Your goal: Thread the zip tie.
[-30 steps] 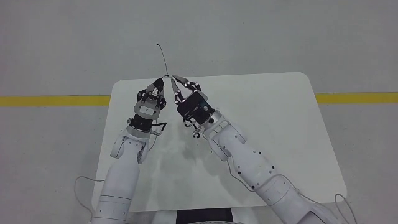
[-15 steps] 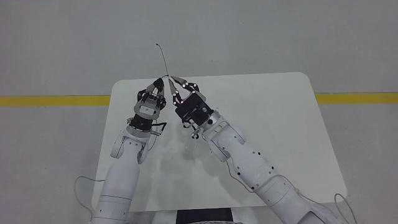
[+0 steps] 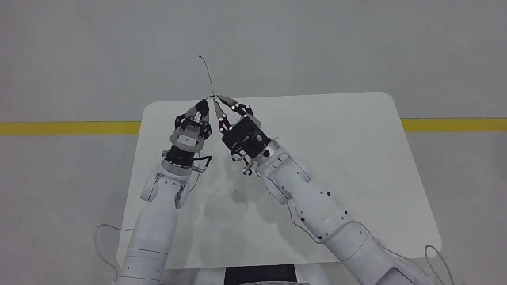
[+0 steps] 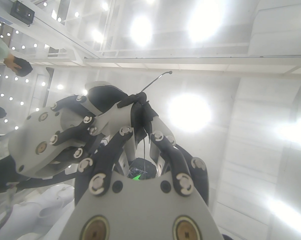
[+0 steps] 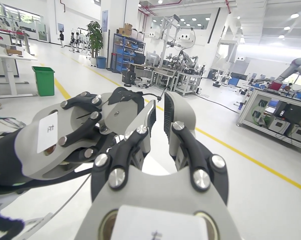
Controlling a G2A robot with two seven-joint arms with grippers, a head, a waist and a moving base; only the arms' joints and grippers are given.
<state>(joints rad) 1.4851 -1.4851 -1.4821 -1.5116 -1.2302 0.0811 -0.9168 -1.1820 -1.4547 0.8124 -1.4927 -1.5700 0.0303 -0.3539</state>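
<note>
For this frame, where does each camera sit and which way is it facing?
Top view: above the arms, facing down on the table; both arms show.
Left wrist view: behind the left pincer, shut on the zip tie, facing up at the ceiling.
Right wrist view: behind the open right pincer, facing level across the hall.
Shared: each wrist view also shows the other arm's pincer.
</note>
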